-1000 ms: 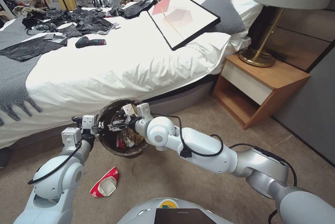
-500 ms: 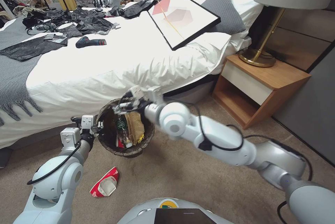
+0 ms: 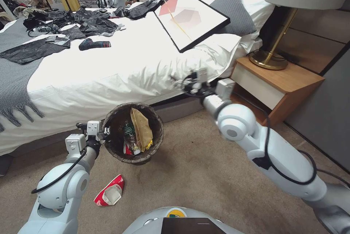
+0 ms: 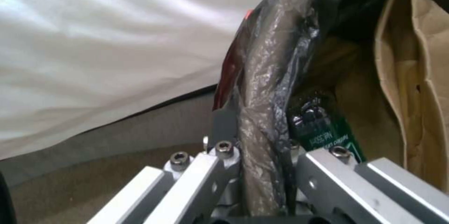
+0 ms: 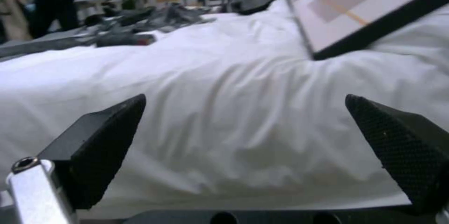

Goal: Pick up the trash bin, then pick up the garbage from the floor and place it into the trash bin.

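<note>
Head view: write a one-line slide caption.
Left hand holds the lined trash bin by its rim beside the bed, right hand open, red-and-white packet on the carpet.

**Bin and litter, current state**

Trash bin [image 3: 117, 145]: small, round, lined with a dark brown-black bag folded over the rim. Held off the floor [image 3: 189, 175], tilted so the mouth faces up and toward the head camera, just in front of the bed edge. Rim pinched at the left side by the left gripper [image 3: 104, 132]; liner crumpled there, seen close in the left wrist view [image 4: 262, 111].

Inside the bin: brown paper bag [image 3: 141, 128] standing on end, green-labelled bottle [image 3: 128, 135] beside it, a bit of red-and-white packet [image 3: 126, 150] and something yellow low down.

On the tan carpet: crumpled red-and-white packet [image 3: 109, 191], lying open, near and below the bin.
</note>
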`<state>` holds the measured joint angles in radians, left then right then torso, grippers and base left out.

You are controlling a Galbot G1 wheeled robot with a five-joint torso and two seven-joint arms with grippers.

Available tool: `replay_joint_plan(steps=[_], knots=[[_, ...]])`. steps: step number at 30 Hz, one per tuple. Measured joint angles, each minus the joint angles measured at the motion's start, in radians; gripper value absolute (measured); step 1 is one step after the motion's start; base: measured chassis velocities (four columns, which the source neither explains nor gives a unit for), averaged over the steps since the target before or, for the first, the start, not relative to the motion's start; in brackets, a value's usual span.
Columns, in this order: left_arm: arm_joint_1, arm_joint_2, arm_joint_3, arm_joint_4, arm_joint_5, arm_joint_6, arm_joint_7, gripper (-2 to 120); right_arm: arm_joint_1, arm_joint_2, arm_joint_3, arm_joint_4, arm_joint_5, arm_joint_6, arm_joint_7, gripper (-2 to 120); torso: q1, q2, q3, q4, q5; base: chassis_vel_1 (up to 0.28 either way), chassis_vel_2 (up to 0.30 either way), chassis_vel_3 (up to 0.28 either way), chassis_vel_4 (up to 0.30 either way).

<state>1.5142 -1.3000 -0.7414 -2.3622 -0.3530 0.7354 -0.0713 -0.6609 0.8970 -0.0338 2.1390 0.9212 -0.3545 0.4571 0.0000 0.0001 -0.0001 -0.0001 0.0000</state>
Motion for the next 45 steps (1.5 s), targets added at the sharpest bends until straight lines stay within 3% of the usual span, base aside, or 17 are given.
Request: replay_joint_plan(steps=[2,3,6,10,12,15,16,19,24,45], knots=[[0.003,-0.001,-0.001,-0.004,0.002,0.0,0.0,0,-0.112,0.005,0.108,-0.047,-0.193,0.084,-0.088,100,0.0,0.0,0.0,0.0004,0.0004,0.0,0.0,0.0,0.0],[0.003,-0.001,-0.001,-0.004,0.002,0.0,0.0,0,-0.112,0.005,0.108,-0.047,-0.193,0.084,-0.088,100,0.0,0.0,0.0,0.0004,0.0004,0.0,0.0,0.0,0.0],[0.0,0.005,-0.005,-0.004,0.003,0.0,0.0,0,-0.261,0.041,0.251,-0.118,-0.408,0.199,-0.214,100,0.0,0.0,0.0,-0.0002,0.0012,0.0,0.0,0.0,0.0],[-0.002,0.01,-0.005,-0.001,0.004,0.0,0.002,0,-0.386,0.091,0.369,-0.126,-0.467,0.251,-0.24,100,0.0,0.0,0.0,-0.0001,-0.0001,0.0,0.0,0.0,0.0],[0.0,0.009,-0.004,0.0,0.004,0.0,0.003,0,-0.439,0.131,0.416,-0.133,-0.51,0.284,-0.25,100,0.0,0.0,0.0,0.0001,0.0002,0.0,0.0,0.0,0.0],[0.004,0.001,0.003,-0.002,0.004,0.0,0.004,0,-0.564,0.281,0.52,-0.159,-0.687,0.385,-0.297,100,0.0,0.0,0.0,-0.0001,0.0002,0.0,0.0,0.0,0.0],[0.004,0.001,0.003,-0.002,0.004,0.0,0.004,0,-0.564,0.281,0.52,-0.159,-0.687,0.385,-0.297,100,0.0,0.0,0.0,-0.0001,0.0002,0.0,0.0,0.0,0.0],[0.006,0.0,0.004,-0.006,0.003,0.0,0.002,0,-0.673,0.383,0.56,-0.16,-0.738,0.432,-0.301,100,0.0,0.0,0.0,-0.0001,0.0,0.0,0.0,0.0,0.0],[0.017,0.003,0.002,-0.006,0.004,0.0,0.0,0,-0.726,0.438,0.613,-0.181,-0.832,0.522,-0.306,100,0.0,0.0,0.0,0.0,0.0001,0.0,0.0,0.0,0.0],[0.031,-0.03,0.008,-0.025,0.024,0.0,0.004,0,-0.711,0.472,0.627,-0.179,-0.871,0.526,-0.3,100,0.0,0.0,0.0,0.0002,0.0,0.0,0.0,0.0,0.0]])
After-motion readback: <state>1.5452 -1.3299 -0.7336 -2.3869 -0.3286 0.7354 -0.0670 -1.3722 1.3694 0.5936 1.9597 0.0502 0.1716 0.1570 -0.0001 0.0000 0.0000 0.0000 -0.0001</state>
